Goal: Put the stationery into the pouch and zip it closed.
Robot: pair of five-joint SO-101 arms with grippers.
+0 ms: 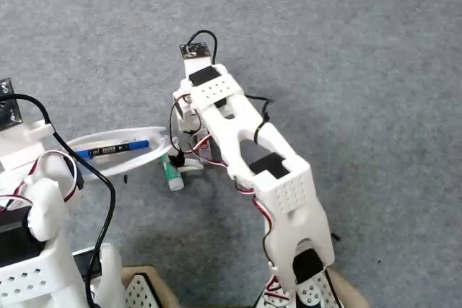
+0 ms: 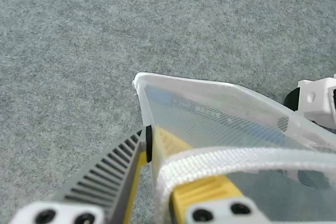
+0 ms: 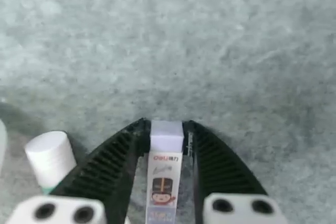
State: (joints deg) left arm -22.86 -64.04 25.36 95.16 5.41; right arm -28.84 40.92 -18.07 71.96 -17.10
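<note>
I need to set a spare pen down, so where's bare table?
Bare: the wide table right of the right arm, and the far strip beyond it. Crowded: the pouch mouth, where the right gripper with its eraser and the glue stick bunch together.

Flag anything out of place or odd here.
Nothing is spilled or damaged. The glue stick lies on its side outside the pouch, beside the right gripper, which grips an eraser.

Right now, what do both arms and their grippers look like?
The left arm and right arm are white plastic with black servos and red-black cables. Left gripper: one grey ribbed finger, one yellow. Right gripper: black ribbed fingers.
</note>
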